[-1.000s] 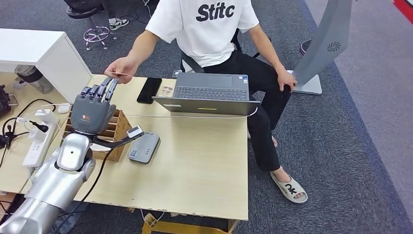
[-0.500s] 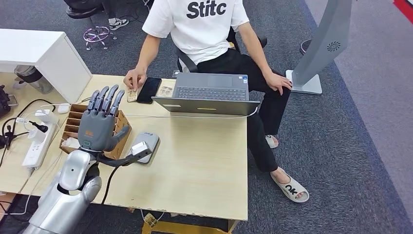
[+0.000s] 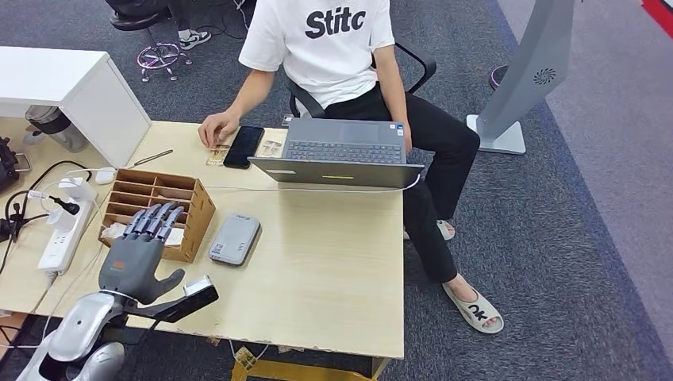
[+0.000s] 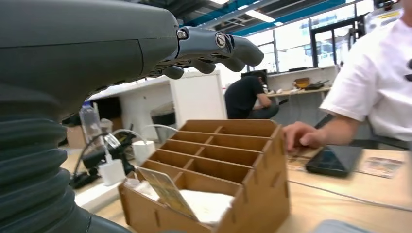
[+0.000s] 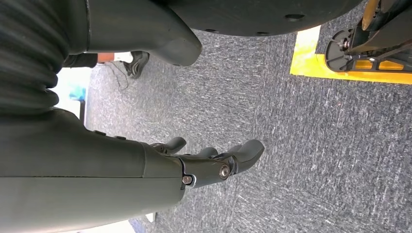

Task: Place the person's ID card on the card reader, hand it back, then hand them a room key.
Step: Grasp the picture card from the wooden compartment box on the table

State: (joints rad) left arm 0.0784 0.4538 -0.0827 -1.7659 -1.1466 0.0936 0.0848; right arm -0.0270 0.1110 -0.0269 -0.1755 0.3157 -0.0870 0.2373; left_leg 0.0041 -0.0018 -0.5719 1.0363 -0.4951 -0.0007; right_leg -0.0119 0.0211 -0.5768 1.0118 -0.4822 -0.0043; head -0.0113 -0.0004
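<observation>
The light wooden bench (image 3: 333,270) carries a laptop (image 3: 341,155), black phone (image 3: 243,146), grey card reader (image 3: 235,239), compartmented wooden organiser (image 3: 159,210), white power strip (image 3: 62,232) and cables.

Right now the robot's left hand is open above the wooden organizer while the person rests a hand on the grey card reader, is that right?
Not quite. In the head view the person's hand rests near the black phone, not on the grey card reader. The left hand is indeed open above the wooden organizer.
</observation>
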